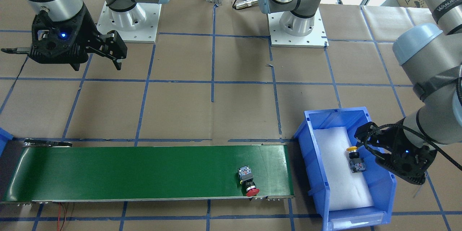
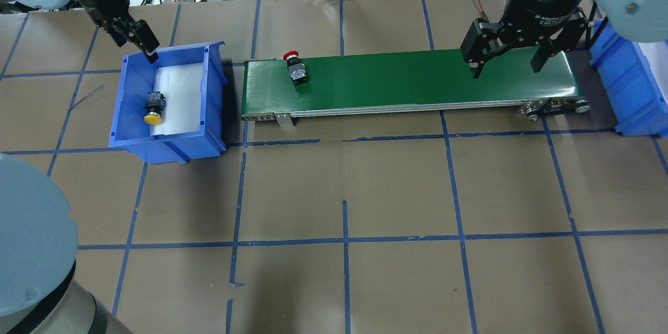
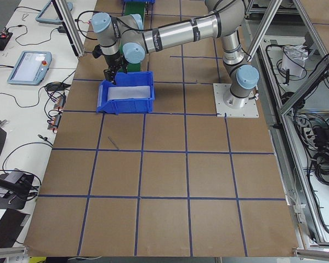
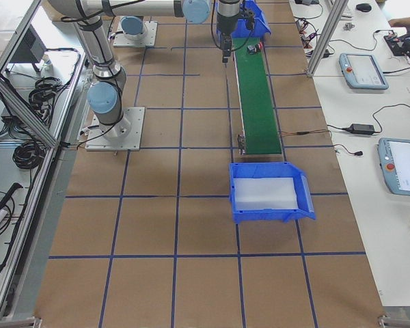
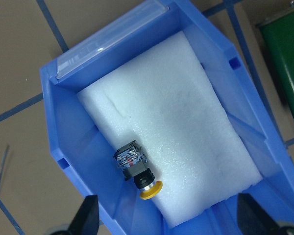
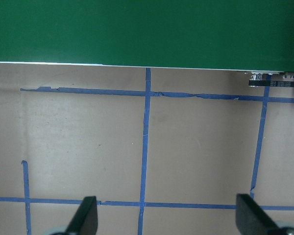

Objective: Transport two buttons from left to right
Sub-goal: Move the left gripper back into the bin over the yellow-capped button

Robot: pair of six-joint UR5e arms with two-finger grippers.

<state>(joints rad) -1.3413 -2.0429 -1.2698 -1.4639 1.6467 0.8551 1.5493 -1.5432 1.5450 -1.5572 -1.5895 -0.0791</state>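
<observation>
The yellow-capped button (image 2: 153, 109) lies on its side on white foam in the left blue bin (image 2: 122, 99); it also shows in the left wrist view (image 5: 137, 169) and the front view (image 1: 355, 158). The red mushroom-capped button (image 2: 295, 68) lies on the green conveyor belt (image 2: 417, 78) near its left end, seen in the front view too (image 1: 248, 182). My left gripper (image 2: 136, 39) is open and empty above the bin; its fingertips (image 5: 90, 215) stand wide apart. My right gripper (image 2: 509, 62) is open and empty over the bare table beside the belt.
A second blue bin (image 2: 626, 83) lined with white foam (image 4: 266, 193) stands past the belt's right end. The table is brown paper with a blue tape grid (image 2: 344, 240). Both arm bases (image 1: 297, 25) stand at the robot's edge of the table.
</observation>
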